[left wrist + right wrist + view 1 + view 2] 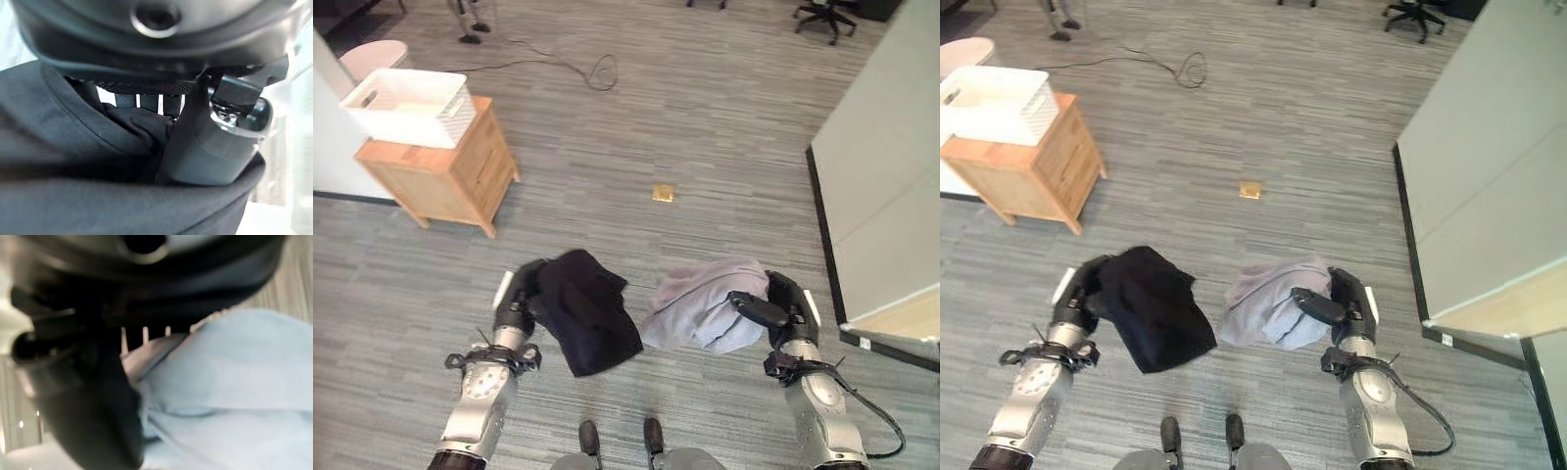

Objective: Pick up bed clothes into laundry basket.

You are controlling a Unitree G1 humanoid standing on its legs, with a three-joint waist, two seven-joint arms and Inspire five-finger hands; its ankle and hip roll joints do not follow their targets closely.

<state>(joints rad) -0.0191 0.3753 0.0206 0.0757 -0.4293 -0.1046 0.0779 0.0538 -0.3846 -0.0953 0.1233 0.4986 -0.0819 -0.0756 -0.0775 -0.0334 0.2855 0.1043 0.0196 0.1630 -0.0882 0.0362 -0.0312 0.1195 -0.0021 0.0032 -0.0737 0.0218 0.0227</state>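
Two garments hang above the grey floor, one in each hand. The black garment droops from the left hand, whose thumb and fingers are curled into its folds. The pale grey garment is bunched in the right hand, thumb clamped across the cloth. Well away, at far left, the white laundry basket sits on a wooden cabinet.

floor — grey | wooden cabinet | small tan object
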